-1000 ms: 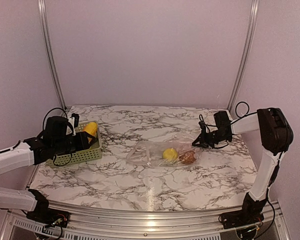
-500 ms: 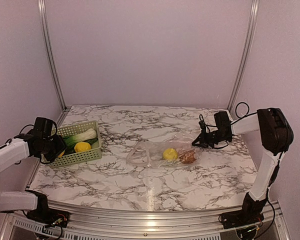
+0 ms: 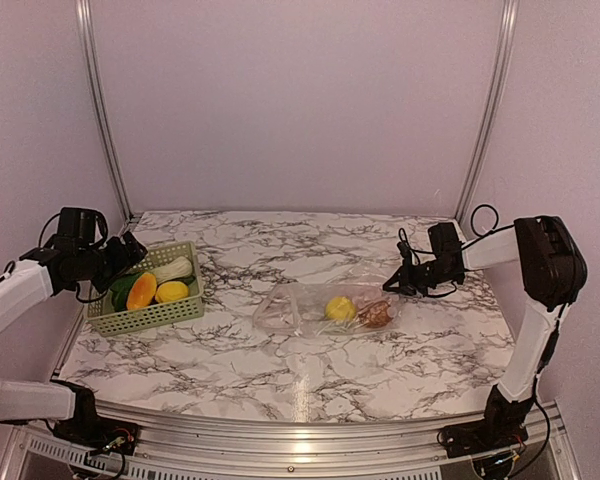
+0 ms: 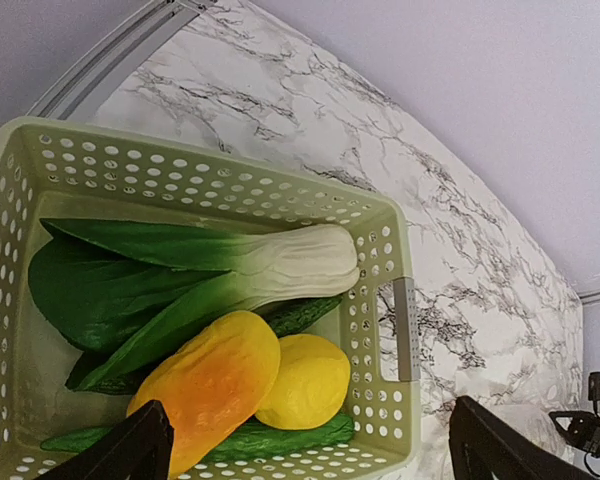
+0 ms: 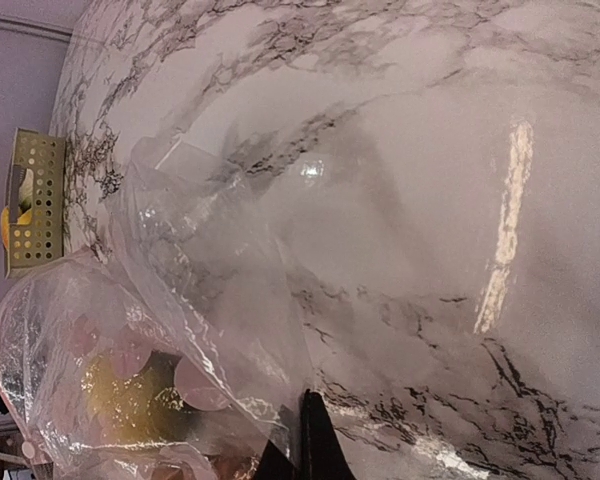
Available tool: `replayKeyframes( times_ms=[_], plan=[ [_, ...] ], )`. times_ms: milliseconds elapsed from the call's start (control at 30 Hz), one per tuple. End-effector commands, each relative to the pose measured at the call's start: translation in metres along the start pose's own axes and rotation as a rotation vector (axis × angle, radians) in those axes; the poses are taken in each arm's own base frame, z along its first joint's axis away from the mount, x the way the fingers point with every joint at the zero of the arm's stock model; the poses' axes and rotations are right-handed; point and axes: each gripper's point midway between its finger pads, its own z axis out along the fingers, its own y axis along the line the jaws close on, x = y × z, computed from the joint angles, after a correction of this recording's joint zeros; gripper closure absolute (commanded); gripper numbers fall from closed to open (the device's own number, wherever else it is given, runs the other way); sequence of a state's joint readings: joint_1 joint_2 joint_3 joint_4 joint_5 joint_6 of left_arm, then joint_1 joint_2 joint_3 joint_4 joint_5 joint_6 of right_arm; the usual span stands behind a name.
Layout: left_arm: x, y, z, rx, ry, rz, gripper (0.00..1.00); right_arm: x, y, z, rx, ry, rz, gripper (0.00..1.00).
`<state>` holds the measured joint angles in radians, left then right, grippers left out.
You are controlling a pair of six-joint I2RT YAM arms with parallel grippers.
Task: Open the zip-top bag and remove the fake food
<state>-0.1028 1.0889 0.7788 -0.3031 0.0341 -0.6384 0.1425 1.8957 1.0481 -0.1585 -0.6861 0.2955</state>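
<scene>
Zip-top bag point(image 3: 325, 305) lies on bench point(image 3: 280, 380), well right of basket point(image 3: 148, 317). Fake food split: yellow piece point(image 3: 339, 307) and brown piece point(image 3: 376, 314) inside bag. In basket: leafy vegetable point(image 4: 230, 275), orange piece point(image 4: 210, 385), second yellow piece point(image 4: 305, 380). Left jaws spread wide, empty, over basket's left edge. Right jaws closed, pinching bag corner farthest from basket.

My left arm point(image 3: 20, 285) bent at far left, left fingers point(image 4: 120, 452) spread wide | my right arm point(image 3: 545, 265) stretched inward, wrist low, right fingers point(image 5: 312, 442) pinched together.
</scene>
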Motion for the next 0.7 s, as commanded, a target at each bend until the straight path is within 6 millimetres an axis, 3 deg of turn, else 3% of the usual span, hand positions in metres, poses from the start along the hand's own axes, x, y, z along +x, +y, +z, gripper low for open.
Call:
replayKeyframes(
  times_ms=[0,167,400,500,667],
  plan=[
    [-0.013,-0.020,-0.013,0.115,-0.074,0.005,0.01,-0.009,0.011,-0.006,-0.024,-0.027,-0.024,1.00],
    [0.013,-0.064,-0.007,0.338,0.034,0.111,0.01,-0.008,0.013,-0.007,-0.035,-0.027,-0.029,1.00],
    [0.099,-0.128,0.019,0.487,0.241,0.414,0.03,-0.004,0.021,-0.002,-0.061,-0.009,-0.043,1.00],
    [0.134,-0.159,0.026,0.586,0.297,0.453,0.12,-0.002,0.026,0.000,-0.067,0.000,-0.050,1.00],
    [0.197,-0.191,0.046,0.645,0.443,0.481,0.39,0.007,0.036,0.005,-0.064,0.024,-0.068,1.00]
  ],
)
